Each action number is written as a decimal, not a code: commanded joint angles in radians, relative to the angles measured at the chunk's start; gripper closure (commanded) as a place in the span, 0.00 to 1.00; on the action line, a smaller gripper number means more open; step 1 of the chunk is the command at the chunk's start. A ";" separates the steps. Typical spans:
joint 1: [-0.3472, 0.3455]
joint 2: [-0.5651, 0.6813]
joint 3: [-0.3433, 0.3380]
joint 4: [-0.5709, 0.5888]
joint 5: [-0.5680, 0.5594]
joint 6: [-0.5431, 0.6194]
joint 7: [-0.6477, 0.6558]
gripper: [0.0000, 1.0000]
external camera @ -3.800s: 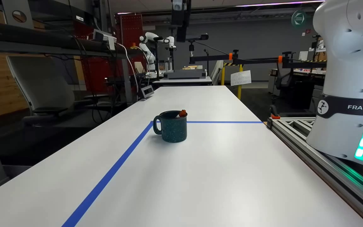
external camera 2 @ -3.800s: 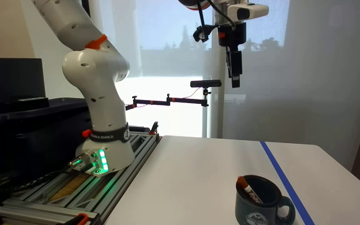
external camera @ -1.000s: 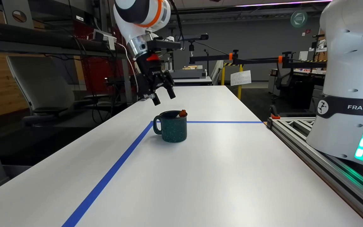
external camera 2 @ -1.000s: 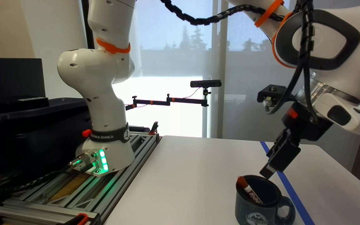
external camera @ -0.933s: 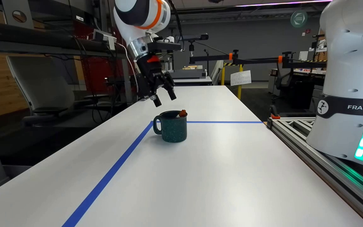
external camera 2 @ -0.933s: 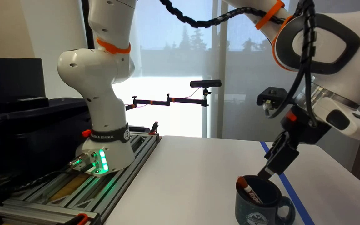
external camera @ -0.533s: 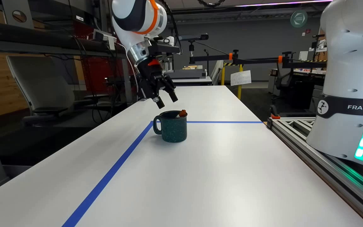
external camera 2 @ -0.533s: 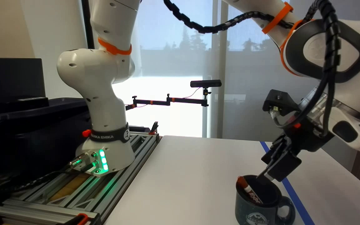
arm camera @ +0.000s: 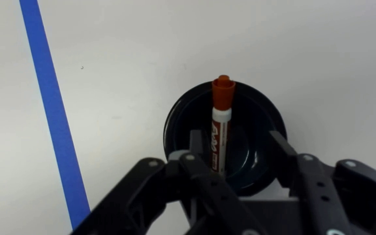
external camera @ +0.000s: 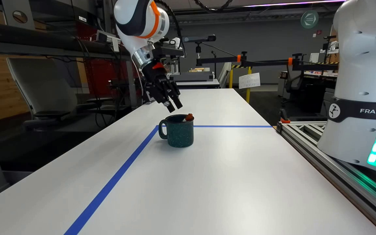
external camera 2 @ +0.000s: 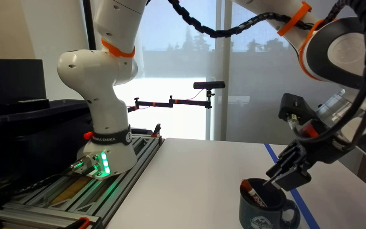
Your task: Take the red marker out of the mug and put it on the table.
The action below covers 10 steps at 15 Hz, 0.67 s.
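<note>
Jaws stand apart near the speckled mug [external camera: 180, 135]; I judge off-centre lowering could knock it, shifting the dry-erase marker [arm camera: 221, 126].

The mug [arm camera: 253, 116] looks glossy inside, the red marker [arm camera: 221, 130] smooth plastic, the tabletop [external camera: 227, 173] smooth and faintly shiny, the gripper [external camera: 175, 107] matt, the bench rails [external camera: 325, 165] metal.

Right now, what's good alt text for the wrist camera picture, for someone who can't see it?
A red marker leans inside a dark mug on a white table, seen from above. Open black jaws extend in from the bottom edge; blue tape runs down the left side.
</note>
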 commanded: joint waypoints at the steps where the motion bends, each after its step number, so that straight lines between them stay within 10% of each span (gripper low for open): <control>1: -0.015 0.040 0.006 0.040 0.009 -0.034 -0.031 0.43; 10: -0.009 0.065 0.014 0.026 -0.001 -0.026 -0.051 0.63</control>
